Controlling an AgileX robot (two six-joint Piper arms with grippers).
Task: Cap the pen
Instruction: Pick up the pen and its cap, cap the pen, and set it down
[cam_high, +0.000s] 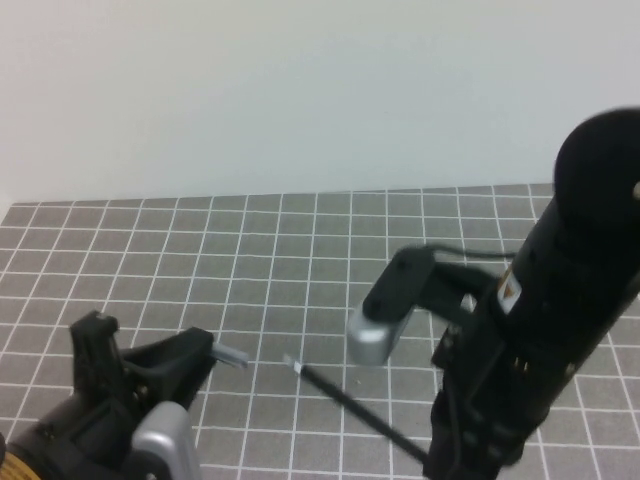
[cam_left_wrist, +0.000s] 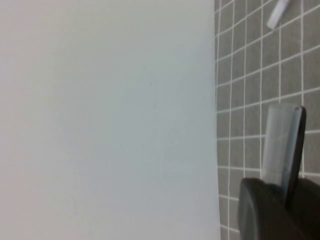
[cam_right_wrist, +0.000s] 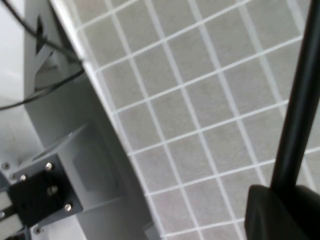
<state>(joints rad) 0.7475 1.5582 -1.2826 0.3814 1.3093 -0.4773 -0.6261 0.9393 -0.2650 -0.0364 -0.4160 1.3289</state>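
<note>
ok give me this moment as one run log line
left gripper: lower left, shut on cap | right gripper: lower right, shut on pen | pen tip facing cap, gap between | capped: no

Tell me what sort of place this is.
Probably a robot test bench: grey grid mat, bare white wall, left claw at near left gripping a cap, right claw at near right gripping a pen.

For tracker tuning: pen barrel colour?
Black pen, best in high view; right gripper holds it lower right, left gripper the cap lower left.
</note>
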